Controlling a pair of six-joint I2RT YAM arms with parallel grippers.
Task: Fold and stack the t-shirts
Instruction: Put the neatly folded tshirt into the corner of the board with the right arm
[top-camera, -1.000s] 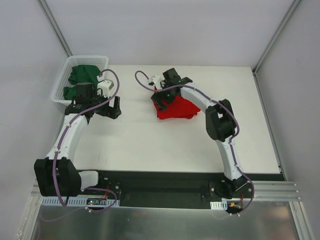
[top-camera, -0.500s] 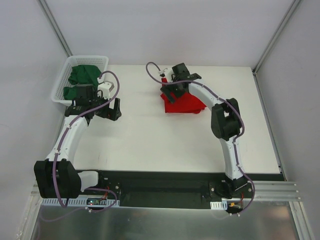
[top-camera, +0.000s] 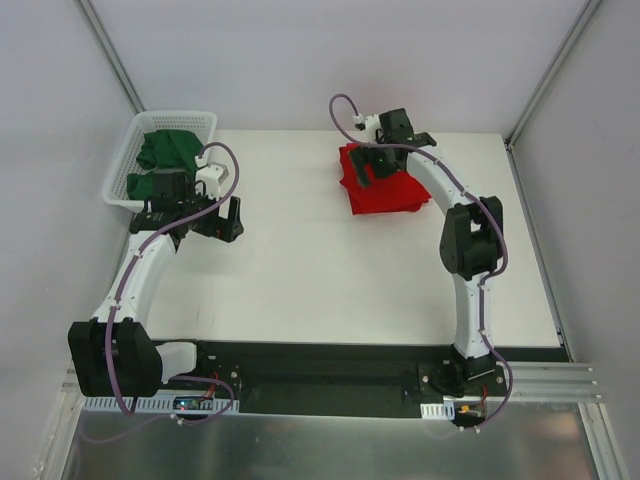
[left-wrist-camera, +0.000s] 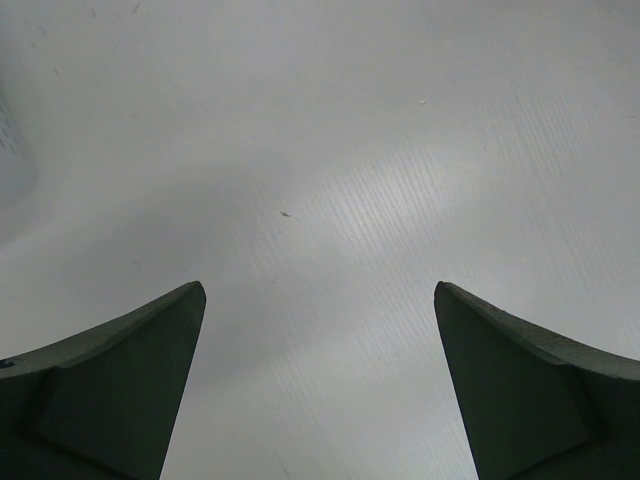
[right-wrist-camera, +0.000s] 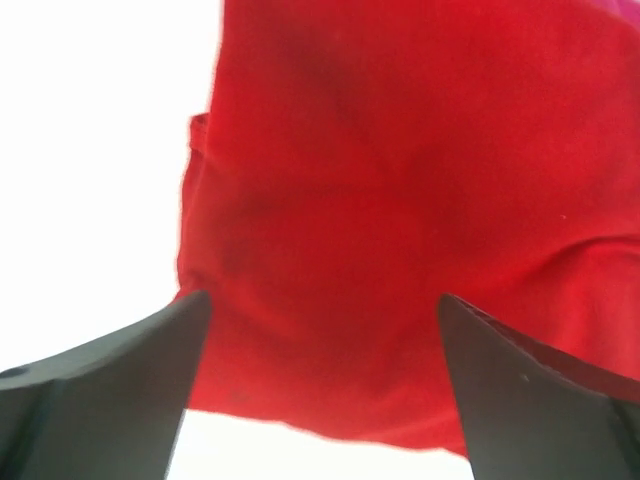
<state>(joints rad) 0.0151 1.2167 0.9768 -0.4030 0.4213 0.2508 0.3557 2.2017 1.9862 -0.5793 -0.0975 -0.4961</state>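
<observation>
Overhead view: bright, even, diffuse light on the white table (top-camera: 300, 280), with only faint, soft shadows and sharp focus throughout. Left wrist view: dimmer and grey. A pale sheen lies on the surface between and just ahead of the left gripper's fingers (left-wrist-camera: 110, 400), which are dark and soft-edged. Right wrist view: the red t-shirt (right-wrist-camera: 400, 200) ahead of the right gripper's fingers (right-wrist-camera: 100, 390) is saturated and slightly blurred. The table to the left of the left finger is blown out to pure white.

Basket (top-camera: 122, 166) and red t-shirt (top-camera: 388, 196) flank open tabletop (top-camera: 300, 255).
</observation>
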